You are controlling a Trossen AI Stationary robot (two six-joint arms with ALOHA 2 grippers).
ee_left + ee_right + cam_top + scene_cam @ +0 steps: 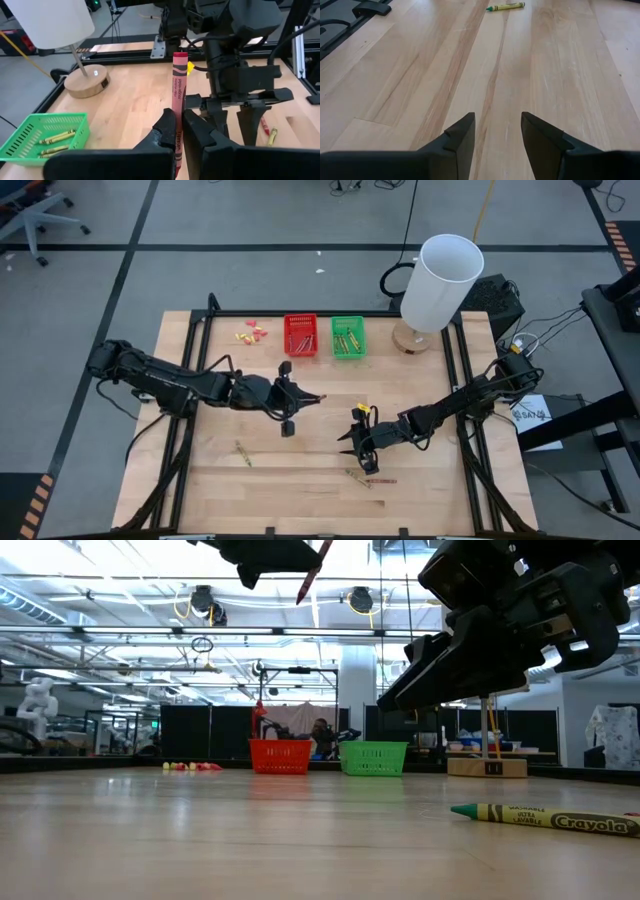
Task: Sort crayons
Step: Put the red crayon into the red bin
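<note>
— Nearest item, low view?
— Green crayon [545, 819], lying flat on the table [300, 480], wrapper lettering readable. Overhead it is one of three loose crayons on the boards: a yellowish one [243, 453] toward the left front, plus this green one [354, 476] and a red one [380, 480] lying together at the front, just beside the right gripper.

— Surroundings and obstructions?
— Lamp [436, 285], white shade on a round wooden base, at the far right of the table beside the baskets. Small yellow and pink scraps [252, 333] lie left of the red basket. Between the arms, bare boards only.

— Containers, count?
— Two: red basket [300, 335] holding red crayons, green basket [347, 337] holding yellow-green ones – about three visible in the left wrist view.

— Left gripper?
— Left gripper [296, 396], mid-table, raised; fingers pinched on a red crayon [178, 95] that stands upright between them.

— Right gripper?
— Right gripper [356, 445], low over the front boards; fingers [461, 131] spread partway, holding nothing, touching nothing.
</note>
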